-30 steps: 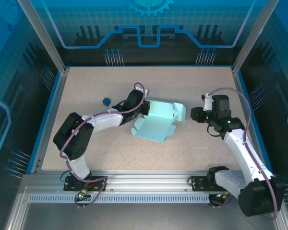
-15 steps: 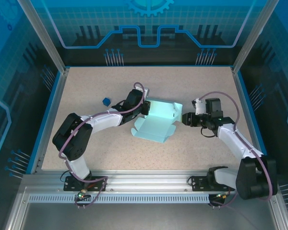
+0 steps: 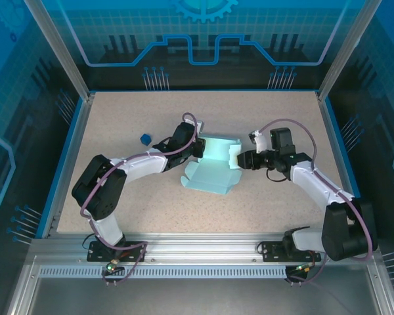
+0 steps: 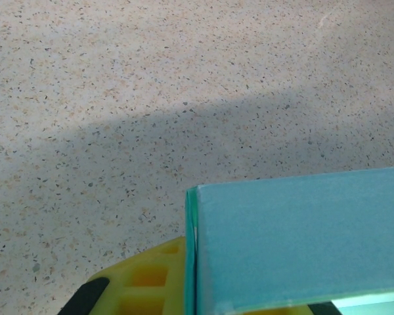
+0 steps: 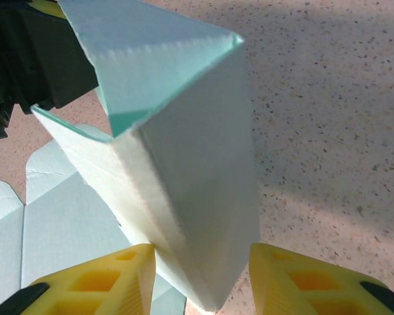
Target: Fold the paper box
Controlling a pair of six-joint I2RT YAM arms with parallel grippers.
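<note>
Mid-table, on the speckled tabletop, the pale blue paper box lies half-formed between two robot arms. Its near panels and flaps lie flat on the surface, while its far part stands raised into walls.

We see the left gripper at the far left corner of the raised part, its jaws closed down on the card there. In the left wrist view, a teal panel of the box stands upright just in front of a yellow finger pad, and the panel's corner edge runs straight down beside that pad.

The right gripper meets the box from the opposite side, at the raised right end. In the right wrist view, its two yellow fingers stand part-way apart with a folded wedge of card running down between them. The card lies close against both pads. We cannot tell whether the fingers are pressing on it or merely straddling it. Behind the wedge, the flat panels spread out over the table.

A small dark blue object sits on the table to the left of the left gripper, apart from the box.
</note>
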